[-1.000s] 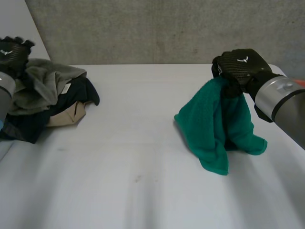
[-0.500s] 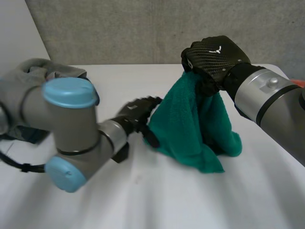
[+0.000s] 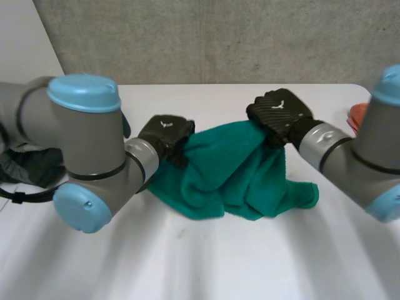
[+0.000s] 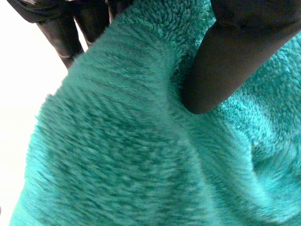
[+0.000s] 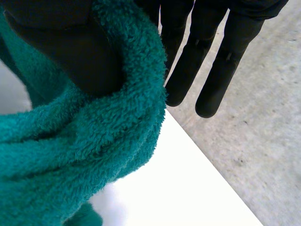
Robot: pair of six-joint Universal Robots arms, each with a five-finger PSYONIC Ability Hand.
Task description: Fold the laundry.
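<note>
A green towel (image 3: 231, 178) hangs between my two hands, and its lower folds rest on the white table (image 3: 206, 262). My left hand (image 3: 165, 134) is shut on the towel's upper left edge. In the left wrist view its thumb (image 4: 221, 61) presses into the towel (image 4: 117, 155), with the fingers (image 4: 70, 23) behind the cloth. My right hand (image 3: 278, 112) holds the upper right corner. In the right wrist view its thumb (image 5: 70, 52) pins a roll of towel (image 5: 94, 141), while other fingers (image 5: 207, 61) stick out straight past it.
Dark clothes (image 3: 31, 165) from a laundry pile lie at the table's left, behind my left arm (image 3: 84, 150). Something orange (image 3: 357, 115) sits at the table's right edge. A concrete wall (image 3: 206, 37) stands behind the table.
My left arm swung from the laundry pile across to the towel, and its hand closed on the left edge. My right hand came lower, and the towel now stretches between both hands.
</note>
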